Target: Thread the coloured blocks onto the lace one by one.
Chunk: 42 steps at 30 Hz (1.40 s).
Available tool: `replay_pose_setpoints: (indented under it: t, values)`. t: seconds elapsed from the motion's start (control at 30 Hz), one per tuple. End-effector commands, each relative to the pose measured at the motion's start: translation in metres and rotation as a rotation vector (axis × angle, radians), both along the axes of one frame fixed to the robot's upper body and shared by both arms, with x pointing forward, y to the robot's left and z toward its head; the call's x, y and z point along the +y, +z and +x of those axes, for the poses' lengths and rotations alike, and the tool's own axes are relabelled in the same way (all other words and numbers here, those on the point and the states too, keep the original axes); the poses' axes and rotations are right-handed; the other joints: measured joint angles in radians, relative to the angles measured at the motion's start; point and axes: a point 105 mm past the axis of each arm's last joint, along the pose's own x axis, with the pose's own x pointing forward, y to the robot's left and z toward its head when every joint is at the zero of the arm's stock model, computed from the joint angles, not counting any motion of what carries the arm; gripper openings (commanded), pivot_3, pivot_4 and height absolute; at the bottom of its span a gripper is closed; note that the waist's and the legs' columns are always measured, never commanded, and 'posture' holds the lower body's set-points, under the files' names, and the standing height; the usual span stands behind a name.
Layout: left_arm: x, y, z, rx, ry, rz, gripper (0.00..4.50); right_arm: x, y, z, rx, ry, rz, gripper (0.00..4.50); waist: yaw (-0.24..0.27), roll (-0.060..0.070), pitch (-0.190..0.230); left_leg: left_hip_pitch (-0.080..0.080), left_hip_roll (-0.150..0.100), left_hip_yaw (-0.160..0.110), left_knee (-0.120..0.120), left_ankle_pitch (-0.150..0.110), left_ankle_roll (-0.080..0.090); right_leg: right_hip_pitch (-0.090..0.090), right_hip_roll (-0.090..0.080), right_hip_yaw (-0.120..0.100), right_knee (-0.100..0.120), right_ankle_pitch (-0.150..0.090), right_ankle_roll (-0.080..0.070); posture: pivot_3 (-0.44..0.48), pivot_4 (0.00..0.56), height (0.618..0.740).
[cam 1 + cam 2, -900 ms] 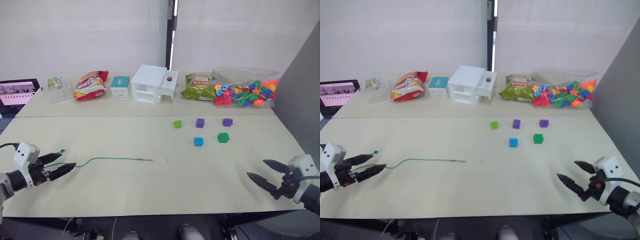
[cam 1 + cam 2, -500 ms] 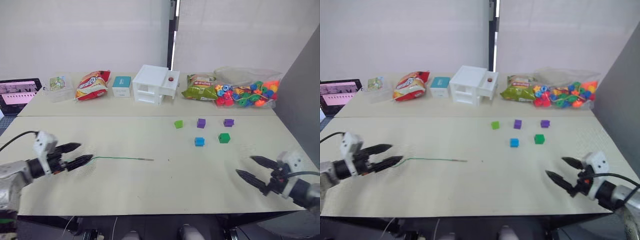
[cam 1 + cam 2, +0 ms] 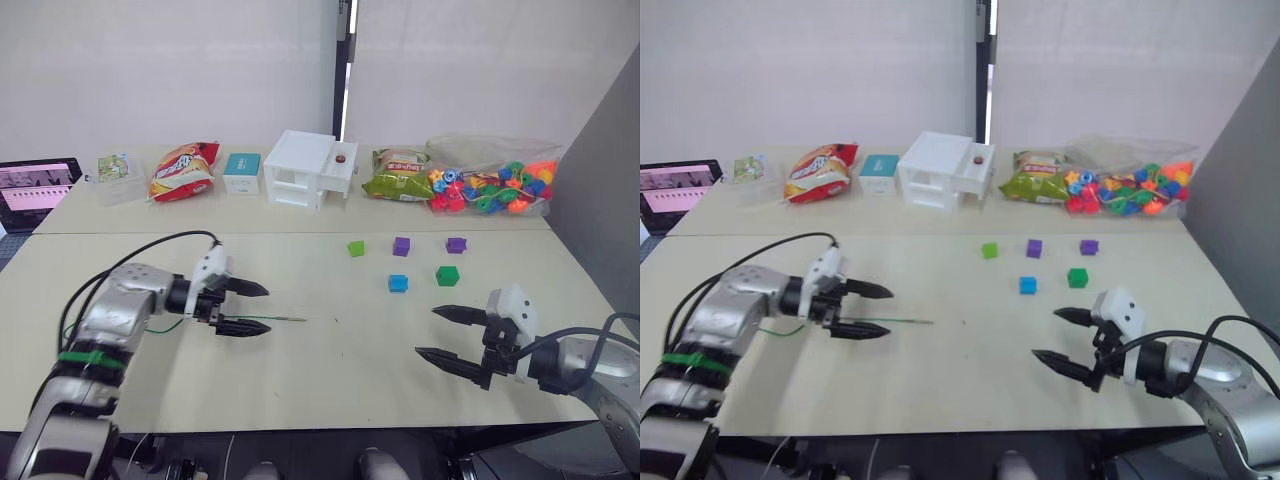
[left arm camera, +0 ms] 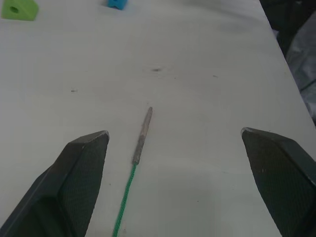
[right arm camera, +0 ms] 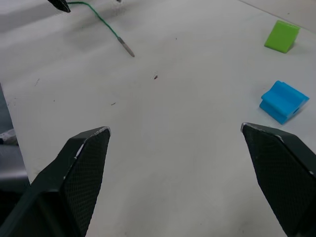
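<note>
Five coloured blocks lie right of the table's centre: light green (image 3: pixel 356 248), two purple (image 3: pixel 401 245) (image 3: pixel 455 244), blue (image 3: pixel 397 283) and dark green (image 3: pixel 446 275). The lace (image 3: pixel 280 319), a thin green cord, lies on the table with its pale stiff tip (image 4: pixel 143 133) pointing towards the blocks. My left gripper (image 3: pixel 262 309) is open and straddles the cord just behind the tip without touching it. Nearer the front edge, my right gripper (image 3: pixel 427 331) is open and empty, short of the blue block (image 5: pixel 284 101).
Along the back stand a clear bag of mixed beads (image 3: pixel 490 180), a green snack bag (image 3: pixel 398 175), a white drawer box (image 3: pixel 308 168), a teal box (image 3: pixel 241 172), a red snack bag (image 3: pixel 182 170), a clear box (image 3: pixel 117 176) and a screen (image 3: pixel 35 185).
My left gripper has travelled right along the lace from its knotted end to just behind the tip. My right gripper has moved left and inward from the table's right corner. Both stayed open.
</note>
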Motion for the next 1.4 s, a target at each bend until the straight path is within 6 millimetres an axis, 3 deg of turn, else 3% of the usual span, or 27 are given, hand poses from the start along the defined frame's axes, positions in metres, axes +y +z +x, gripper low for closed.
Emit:
replay_pose_setpoints:
  t: [0.03,0.43,0.67,0.7,0.9,1.17,1.3,1.4]
  values:
    - [-0.003,-0.013,0.008,-0.021,-0.036,0.061,4.5,0.003,0.012,-0.001,-0.06,-0.006,-0.011,4.46,0.0,0.0,0.0,0.0,0.0,0.0,0.0,0.0,0.0,0.0,0.0,0.0,0.0,0.0,0.0,0.0,0.15,0.74]
    - [-0.004,-0.044,0.019,-0.008,-0.062,0.154,4.5,0.005,0.014,-0.006,-0.085,-0.063,0.017,4.46,0.001,-0.001,0.0,0.002,0.0,-0.001,0.001,0.0,0.001,0.003,0.0,0.0,0.0,0.0,0.0,0.0,0.15,0.74]
    - [-0.003,-0.051,0.02,0.001,-0.067,0.185,2.44,0.007,0.015,-0.006,-0.095,-0.066,0.025,4.5,-0.005,-0.001,0.0,0.007,0.0,-0.002,0.001,-0.002,0.004,0.014,0.001,-0.001,-0.005,-0.001,0.002,0.0,0.15,0.74]
    - [-0.002,-0.052,0.019,0.002,-0.069,0.188,1.96,0.007,0.016,-0.007,-0.097,-0.067,0.026,4.5,-0.005,-0.001,0.0,0.008,0.0,-0.002,0.001,-0.002,0.004,0.014,0.001,0.0,-0.005,-0.001,0.002,0.0,0.15,0.74]
    - [-0.002,-0.053,0.018,-0.004,-0.086,0.191,0.03,0.007,0.018,-0.005,-0.109,-0.074,0.034,4.5,-0.003,-0.001,0.0,0.01,0.0,-0.002,0.001,-0.003,0.006,0.014,0.001,-0.001,-0.005,-0.001,0.002,0.0,0.15,0.74]
    - [-0.008,-0.033,0.025,-0.045,-0.082,0.135,0.03,0.008,0.015,-0.005,-0.108,-0.087,0.037,4.5,-0.002,-0.001,0.0,0.009,0.0,-0.002,0.001,-0.003,0.006,0.014,0.001,-0.001,-0.006,-0.001,0.002,0.0,0.15,0.74]
    - [-0.008,-0.008,0.029,-0.077,-0.082,0.098,0.03,0.004,0.014,-0.004,-0.115,-0.141,0.054,4.5,-0.002,-0.001,0.001,0.008,0.0,-0.002,0.001,-0.003,0.006,0.013,0.001,-0.001,-0.006,-0.001,0.002,0.0,0.15,0.74]
    - [-0.002,0.008,0.02,-0.098,-0.087,0.104,0.03,-0.007,0.008,-0.001,-0.12,-0.261,0.066,4.5,-0.003,-0.001,0.001,0.007,0.0,-0.003,0.001,-0.003,0.006,0.012,0.001,-0.001,-0.006,-0.001,0.002,0.0,0.15,0.74]
